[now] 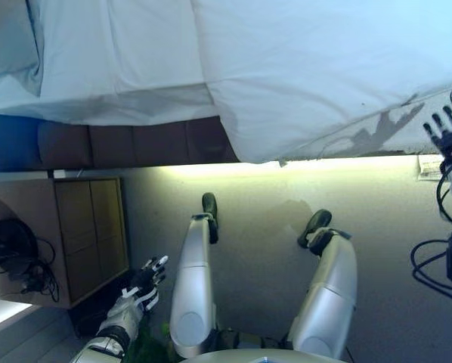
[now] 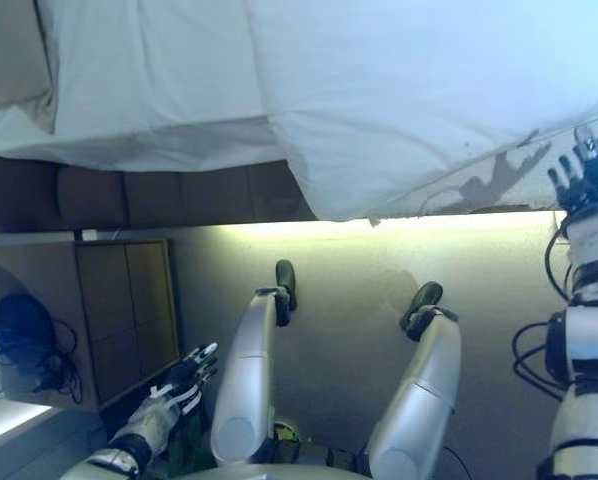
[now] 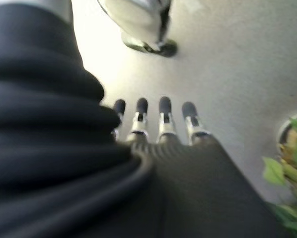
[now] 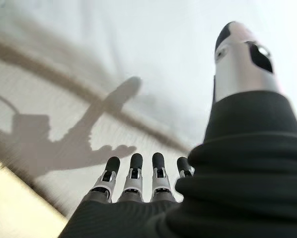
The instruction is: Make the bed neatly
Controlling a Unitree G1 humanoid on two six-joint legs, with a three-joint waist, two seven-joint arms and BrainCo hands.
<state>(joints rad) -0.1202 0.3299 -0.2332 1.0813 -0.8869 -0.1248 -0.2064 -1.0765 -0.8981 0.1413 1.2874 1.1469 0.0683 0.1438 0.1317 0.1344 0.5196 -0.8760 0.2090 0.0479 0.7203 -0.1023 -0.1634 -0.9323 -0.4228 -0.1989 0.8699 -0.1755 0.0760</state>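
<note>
A bed with a white duvet (image 1: 317, 68) fills the top of the eye views. The duvet hangs over the bed's near side, and its lower corner (image 1: 249, 155) droops past the dark bed base (image 1: 135, 144). A white pillow (image 1: 113, 53) lies at the left, over a pale sheet. My right hand (image 1: 447, 125) is raised at the far right, fingers straight, just short of the duvet's hanging edge (image 4: 138, 59) and holding nothing. My left hand (image 1: 147, 281) hangs low by the nightstand, fingers relaxed (image 3: 161, 116), empty.
A wooden nightstand (image 1: 82, 234) stands left of me with a dark lamp and cords (image 1: 14, 253) on top. A green plant (image 3: 287, 183) sits on the floor near my left hand. A lit strip runs under the bed edge (image 1: 324, 162). Grey carpet (image 1: 264, 227) lies between.
</note>
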